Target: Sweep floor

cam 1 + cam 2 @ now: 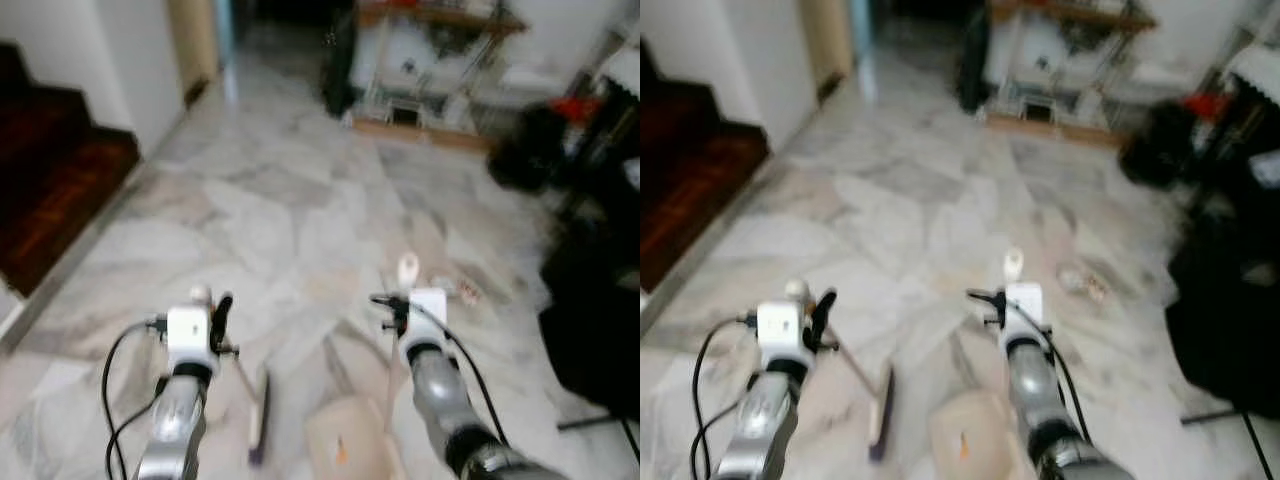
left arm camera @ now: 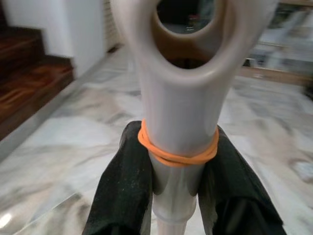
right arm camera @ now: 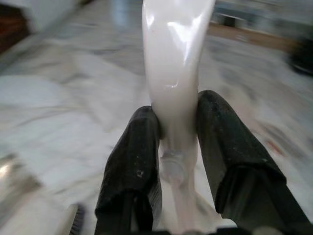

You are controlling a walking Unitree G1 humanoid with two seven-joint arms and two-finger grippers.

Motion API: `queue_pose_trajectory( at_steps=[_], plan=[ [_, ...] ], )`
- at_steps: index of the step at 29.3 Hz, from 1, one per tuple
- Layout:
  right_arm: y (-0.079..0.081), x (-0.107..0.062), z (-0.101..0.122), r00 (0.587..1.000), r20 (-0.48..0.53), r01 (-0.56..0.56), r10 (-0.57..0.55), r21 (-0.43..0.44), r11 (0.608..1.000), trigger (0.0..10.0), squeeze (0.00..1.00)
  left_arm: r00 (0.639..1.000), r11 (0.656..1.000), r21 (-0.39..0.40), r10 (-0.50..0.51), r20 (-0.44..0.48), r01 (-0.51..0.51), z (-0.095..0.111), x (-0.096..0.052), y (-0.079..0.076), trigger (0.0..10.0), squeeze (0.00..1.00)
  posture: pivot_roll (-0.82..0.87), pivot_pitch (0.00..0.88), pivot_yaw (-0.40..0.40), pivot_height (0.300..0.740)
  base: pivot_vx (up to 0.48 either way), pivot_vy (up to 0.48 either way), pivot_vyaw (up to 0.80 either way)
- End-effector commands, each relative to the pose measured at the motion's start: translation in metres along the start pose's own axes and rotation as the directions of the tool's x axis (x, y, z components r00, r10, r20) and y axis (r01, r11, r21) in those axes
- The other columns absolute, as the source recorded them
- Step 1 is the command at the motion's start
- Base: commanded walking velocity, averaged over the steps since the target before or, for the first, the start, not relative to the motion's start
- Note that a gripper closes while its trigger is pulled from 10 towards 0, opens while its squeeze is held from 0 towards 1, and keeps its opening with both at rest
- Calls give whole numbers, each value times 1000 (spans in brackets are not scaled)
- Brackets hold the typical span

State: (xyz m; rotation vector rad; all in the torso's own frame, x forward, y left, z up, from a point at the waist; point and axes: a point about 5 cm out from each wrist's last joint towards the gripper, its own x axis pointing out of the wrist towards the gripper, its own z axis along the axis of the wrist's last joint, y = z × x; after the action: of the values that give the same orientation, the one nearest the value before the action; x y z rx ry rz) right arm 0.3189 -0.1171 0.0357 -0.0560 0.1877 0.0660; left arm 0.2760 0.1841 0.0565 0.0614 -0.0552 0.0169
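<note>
The debris [image 1: 468, 291], a small pale-and-reddish scatter on the marble floor [image 1: 290, 200], lies ahead of me and off to my right, beyond my right gripper [image 1: 400, 300] and well apart from the broom head. That bearing is what the coming sweep turns on: forward and rightward from both tools. The broom [image 1: 258, 415] hangs from my left gripper [image 1: 218, 318]; its handle runs down and inward from my grip, and the bristle head sits low on the floor between my two arms, its long axis pointing roughly away from me. In the left wrist view my fingers [image 2: 124, 181] are clamped on the handle just under its hanging loop, with an orange rubber band [image 2: 178, 154] wrapped round the shaft at the grip. The dustpan [image 1: 345, 440], beige, rests on the floor close in front of me, just beside the broom head on its right; its thin handle rises to my right gripper, whose fingers [image 3: 134, 161] are closed tight on the pale handle top. My right arm is the nearer one to the debris; the broom arm is the farther. Judgement: I need to carry the broom head across to the right and past the scatter. Head views are blurred, so fine detail of the debris cannot be read. Dark stairs [image 1: 50, 170] stand far left, a shelf [image 1: 430, 70] ahead.
</note>
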Motion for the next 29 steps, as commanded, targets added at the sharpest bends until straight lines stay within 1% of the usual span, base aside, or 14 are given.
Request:
queue_pose_trajectory(
  at_steps=[1,3,9,29],
  plan=[
    [-5,3,9,999,47,9,-9,0,1000,10000,0,1000,1000,19,14,28,-14,6,2,3,10000,0,47,0,-121,740,319,0,688],
    [-6,3,9,999,48,10,-10,0,1000,10000,0,1000,1000,20,14,27,-15,5,2,3,10000,0,47,0,-121,740,317,0,434],
    [-8,3,10,999,49,24,-24,10,1000,10000,0,1000,1000,16,13,27,-13,6,3,3,10000,0,38,6,-123,740,315,0,0],
    [-8,4,12,998,59,30,-32,28,999,10000,0,1000,1000,17,18,25,-18,6,4,3,10000,0,34,13,-119,740,316,0,0]
  ],
)
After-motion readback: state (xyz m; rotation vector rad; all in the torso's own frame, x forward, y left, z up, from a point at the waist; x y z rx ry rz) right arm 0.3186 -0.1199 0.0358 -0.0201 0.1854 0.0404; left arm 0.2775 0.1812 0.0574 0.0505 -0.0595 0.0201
